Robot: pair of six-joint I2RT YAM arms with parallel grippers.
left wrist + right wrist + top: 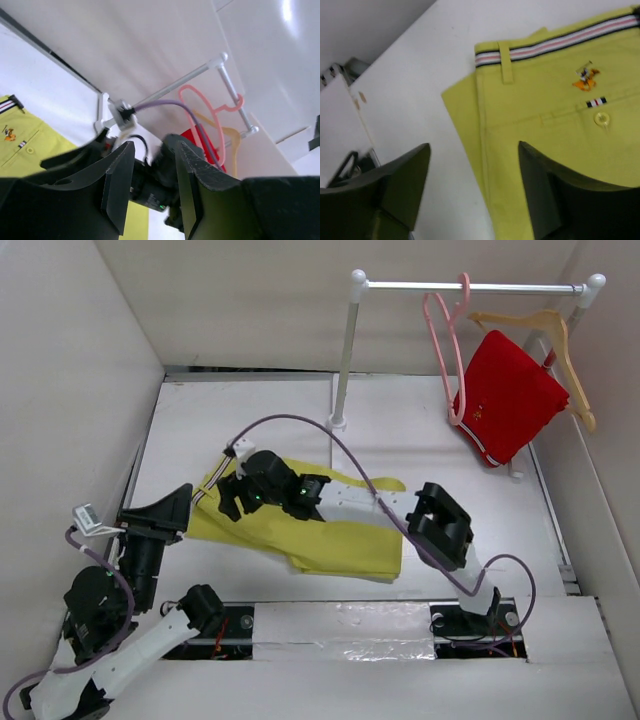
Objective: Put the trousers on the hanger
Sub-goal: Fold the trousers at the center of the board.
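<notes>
The yellow-green trousers lie folded flat on the table, striped waistband to the left. They also show in the right wrist view and the left wrist view. The pink hanger hangs from the rail at the back right, with nothing on it; it also shows in the left wrist view. My right gripper hovers open over the waistband end, its jaws straddling the cloth's edge. My left gripper is open and empty just left of the trousers.
A white rack stands at the back, its rail running to the right. A light wooden hanger on it carries a red garment. White walls close in on three sides. A purple cable arcs over the trousers.
</notes>
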